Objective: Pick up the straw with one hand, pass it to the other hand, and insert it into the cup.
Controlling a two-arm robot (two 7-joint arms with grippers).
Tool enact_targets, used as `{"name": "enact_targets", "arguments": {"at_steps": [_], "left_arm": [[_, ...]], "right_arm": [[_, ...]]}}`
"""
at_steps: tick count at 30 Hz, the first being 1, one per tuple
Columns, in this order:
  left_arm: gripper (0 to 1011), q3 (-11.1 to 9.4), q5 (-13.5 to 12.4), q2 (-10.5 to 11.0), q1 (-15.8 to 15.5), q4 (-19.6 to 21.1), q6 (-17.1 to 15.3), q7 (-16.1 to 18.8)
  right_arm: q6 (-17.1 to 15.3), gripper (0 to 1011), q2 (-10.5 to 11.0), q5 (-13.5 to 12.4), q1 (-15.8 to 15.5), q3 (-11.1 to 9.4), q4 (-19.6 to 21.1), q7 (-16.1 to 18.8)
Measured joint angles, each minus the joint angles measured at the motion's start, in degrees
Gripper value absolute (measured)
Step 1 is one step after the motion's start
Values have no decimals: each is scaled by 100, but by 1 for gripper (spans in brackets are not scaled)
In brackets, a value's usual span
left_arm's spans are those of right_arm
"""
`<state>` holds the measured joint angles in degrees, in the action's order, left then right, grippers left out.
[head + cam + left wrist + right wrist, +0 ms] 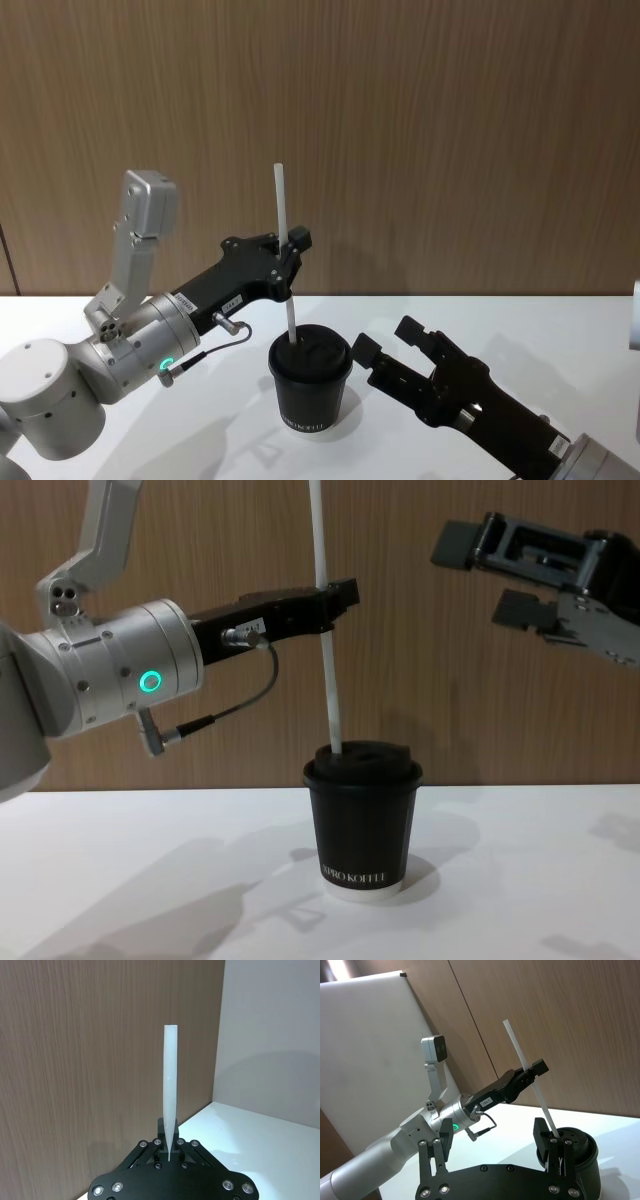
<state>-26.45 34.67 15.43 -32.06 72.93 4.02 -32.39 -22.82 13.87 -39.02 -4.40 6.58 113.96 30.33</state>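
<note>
White table (560, 330), frame centre: straw (285, 250), light, bendable, pinched mid-length by left gripper (291, 251), tip at cup (310, 385) lid; right gripper (400, 345) spread, empty.

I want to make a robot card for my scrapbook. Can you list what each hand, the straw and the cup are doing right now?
left gripper: shut on the straw, above the cup
right gripper: open, holding nothing, beside the cup
straw: white, nearly upright, lower tip at the lid
cup: black, lid on, standing on the white table
</note>
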Motion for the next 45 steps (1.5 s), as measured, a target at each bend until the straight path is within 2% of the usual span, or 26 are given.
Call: {"name": "enact_targets", "arguments": {"at_steps": [14, 22, 32, 36, 37, 39, 40, 45], "left_arm": [[29, -35, 34, -19, -11, -93, -12, -74], [244, -53, 63, -20, -7, -118, -5, -101], [570, -29, 67, 25, 63, 22, -1, -55], [690, 8, 67, 69, 128, 192, -1, 11], [752, 16, 66, 77, 142, 227, 0, 26], [785, 32, 64, 97, 169, 304, 0, 59], [849, 51, 61, 118, 202, 392, 1, 88], [957, 123, 41, 190, 305, 681, 7, 201]], "right_arm": [[0, 1001, 0, 0, 0, 0, 0, 0], [0, 1001, 0, 0, 0, 0, 0, 0], [0, 1001, 0, 0, 0, 0, 0, 0], [0, 1001, 0, 0, 0, 0, 0, 0], [0, 1001, 0, 0, 0, 0, 0, 0], [0, 1001, 0, 0, 0, 0, 0, 0], [0, 1001, 0, 0, 0, 0, 0, 0], [0, 1001, 0, 0, 0, 0, 0, 0]]}}
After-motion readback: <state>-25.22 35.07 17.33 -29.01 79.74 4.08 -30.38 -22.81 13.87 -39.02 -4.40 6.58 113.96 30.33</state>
